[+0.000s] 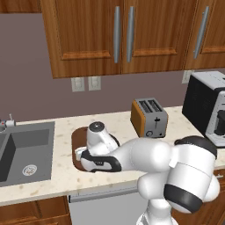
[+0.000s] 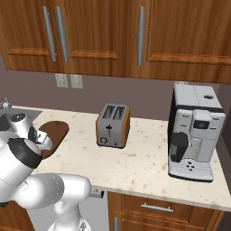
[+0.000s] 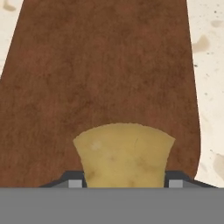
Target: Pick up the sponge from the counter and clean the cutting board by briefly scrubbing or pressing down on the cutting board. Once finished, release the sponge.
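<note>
Two dark finger tips of the tool [image 3: 122, 183] are clenched on the sponge [image 3: 124, 154], which sits between them and hangs over the cutting board [image 3: 100, 74]; whether the sponge touches the wood cannot be told from the hand view. From the base views the hand is down low over the cutting board [image 1: 78, 139], beside the sink [image 1: 26, 149]; the board lies on the surface [image 1: 118, 123] with its long axis running front to back.

Pickup looks done, so the scrubbing step is in hand; the next move probably calls for pressing the sponge down on the wood, a short rub, then letting go.

Open room: bare board stretches ahead of the sponge, with speckled surface at both long edges; the toaster [image 1: 149, 117] stands well apart on the right, the coffee machine [image 2: 195, 133] farther still; the sink edge lies near the board's left side, so strokes are safest along the board's length.
</note>
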Controlling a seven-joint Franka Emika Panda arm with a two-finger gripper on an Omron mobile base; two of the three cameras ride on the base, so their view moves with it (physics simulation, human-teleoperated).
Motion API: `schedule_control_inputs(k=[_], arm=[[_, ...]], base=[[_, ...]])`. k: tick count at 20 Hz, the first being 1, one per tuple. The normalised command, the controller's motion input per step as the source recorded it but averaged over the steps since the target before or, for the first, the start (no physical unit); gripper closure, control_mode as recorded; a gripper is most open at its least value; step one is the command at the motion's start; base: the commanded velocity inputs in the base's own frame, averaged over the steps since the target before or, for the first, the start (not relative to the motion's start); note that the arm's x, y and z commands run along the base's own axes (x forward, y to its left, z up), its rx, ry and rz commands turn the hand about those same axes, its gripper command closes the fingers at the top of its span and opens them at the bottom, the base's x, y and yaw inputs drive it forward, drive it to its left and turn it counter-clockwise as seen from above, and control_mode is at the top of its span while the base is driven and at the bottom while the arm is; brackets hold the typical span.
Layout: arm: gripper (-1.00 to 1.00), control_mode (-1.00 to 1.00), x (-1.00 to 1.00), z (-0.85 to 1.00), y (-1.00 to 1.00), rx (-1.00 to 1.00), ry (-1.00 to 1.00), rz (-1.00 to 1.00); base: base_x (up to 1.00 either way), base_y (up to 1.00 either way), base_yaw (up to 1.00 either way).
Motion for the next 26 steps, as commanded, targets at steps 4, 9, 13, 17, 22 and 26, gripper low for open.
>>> schedule_control_inputs(k=[4,9,13,17,22,26], arm=[[1.00,-1.00,0.00,0.00,-0.01,0.00,0.00,-0.01],[1.00,-1.00,0.00,0.00,-0.08,0.00,0.00,-0.01],[1.00,-1.00,0.09,0.00,-0.16,0.00,0.00,-0.01],[1.00,-1.00,0.23,0.00,-0.19,0.00,0.00,-0.02],[1.00,-1.00,0.43,0.00,-0.10,0.00,0.00,-0.02],[1.00,-1.00,0.59,0.00,-0.01,0.00,0.00,0.00]], base=[[0.00,0.00,0.00],[0.00,0.00,0.00],[0.00,0.00,0.00],[0.00,0.00,0.00],[0.00,0.00,0.00],[0.00,0.00,0.00]])
